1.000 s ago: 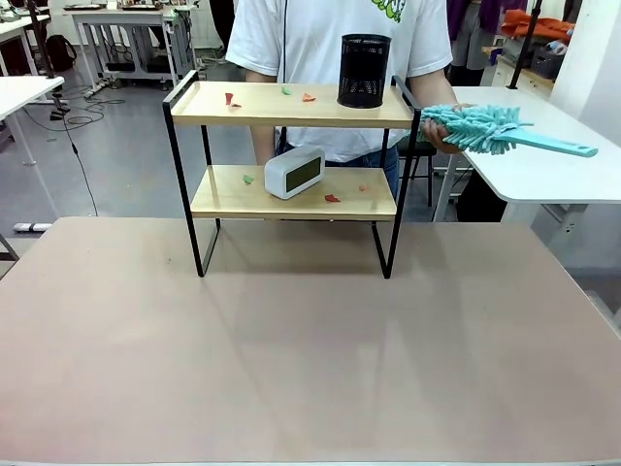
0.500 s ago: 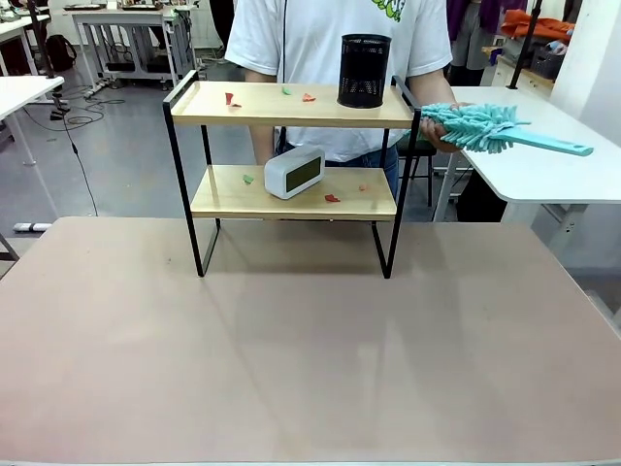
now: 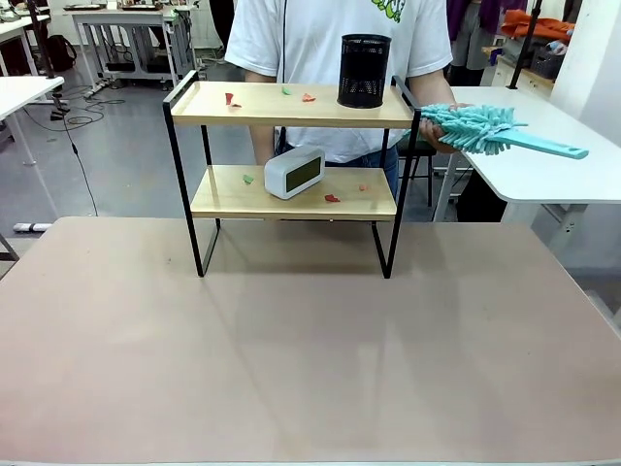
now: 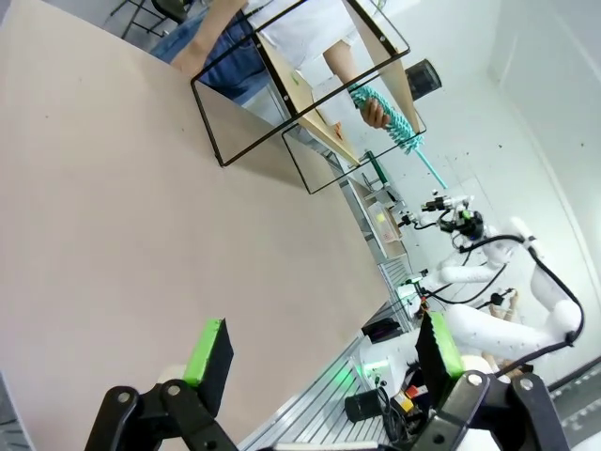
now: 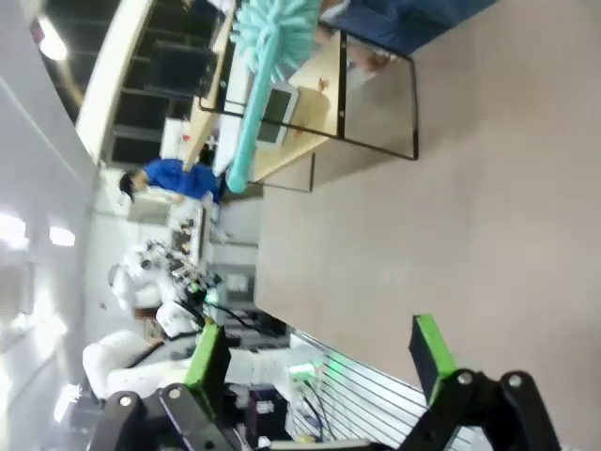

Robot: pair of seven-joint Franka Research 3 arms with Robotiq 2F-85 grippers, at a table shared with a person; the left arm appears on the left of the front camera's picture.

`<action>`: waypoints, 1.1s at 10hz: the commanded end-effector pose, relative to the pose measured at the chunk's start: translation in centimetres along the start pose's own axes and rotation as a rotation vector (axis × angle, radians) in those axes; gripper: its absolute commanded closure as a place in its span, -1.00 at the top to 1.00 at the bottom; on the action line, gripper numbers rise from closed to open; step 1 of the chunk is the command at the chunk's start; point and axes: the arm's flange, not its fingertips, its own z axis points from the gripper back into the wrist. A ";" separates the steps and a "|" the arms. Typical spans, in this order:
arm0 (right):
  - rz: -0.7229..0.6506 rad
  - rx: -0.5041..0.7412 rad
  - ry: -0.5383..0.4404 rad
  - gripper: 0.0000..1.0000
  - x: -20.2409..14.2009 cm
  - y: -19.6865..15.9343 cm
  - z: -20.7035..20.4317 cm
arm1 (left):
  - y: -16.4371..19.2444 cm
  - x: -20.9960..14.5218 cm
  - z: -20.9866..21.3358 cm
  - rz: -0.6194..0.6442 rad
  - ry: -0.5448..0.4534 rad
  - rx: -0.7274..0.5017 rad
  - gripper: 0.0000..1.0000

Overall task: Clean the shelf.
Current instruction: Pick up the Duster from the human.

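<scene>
At the far side of the worktop (image 3: 310, 349), well apart from both arms: the shelf (image 3: 291, 204), upright on its four legs. On the top board, a black mesh cup (image 3: 364, 70) at the right end and small red, green and orange scraps (image 3: 231, 99) toward the left. On the lower board, a white clock (image 3: 294, 172) set askew, more scraps near it. Behind, a person in a white T-shirt (image 3: 320, 39); green print at the chest cut off, unreadable. Beside the shelf's upper right corner, a teal duster (image 3: 480, 128) in the person's hand (image 3: 439, 136). Between the left fingers (image 4: 208, 352) nothing; spread wide above bare worktop, shelf far ahead. Between the right fingers (image 5: 427, 349) nothing either; spread wide, shelf and duster far ahead.
</scene>
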 end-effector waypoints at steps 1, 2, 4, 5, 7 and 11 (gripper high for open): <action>-0.004 -0.094 0.119 1.00 7.0 1.7 -1.7 | 0.0 0.0 0.0 -0.030 -0.021 -0.019 1.00; -0.014 -0.111 0.153 1.00 9.5 1.8 -3.5 | 0.0 0.0 0.0 -0.030 -0.021 -0.019 1.00; -0.076 -0.033 0.252 1.00 12.9 1.4 -7.8 | 0.0 0.0 0.0 -0.030 -0.021 -0.019 1.00; -0.138 0.029 0.244 1.00 13.9 0.9 -9.5 | 0.0 0.0 0.0 -0.030 -0.021 -0.019 1.00; -0.254 0.167 0.250 1.00 14.4 0.8 -11.8 | 0.0 0.0 0.0 -0.030 -0.021 -0.019 1.00; -0.355 0.083 0.253 1.00 14.7 1.9 -15.7 | 0.0 0.0 0.0 -0.030 -0.021 -0.019 1.00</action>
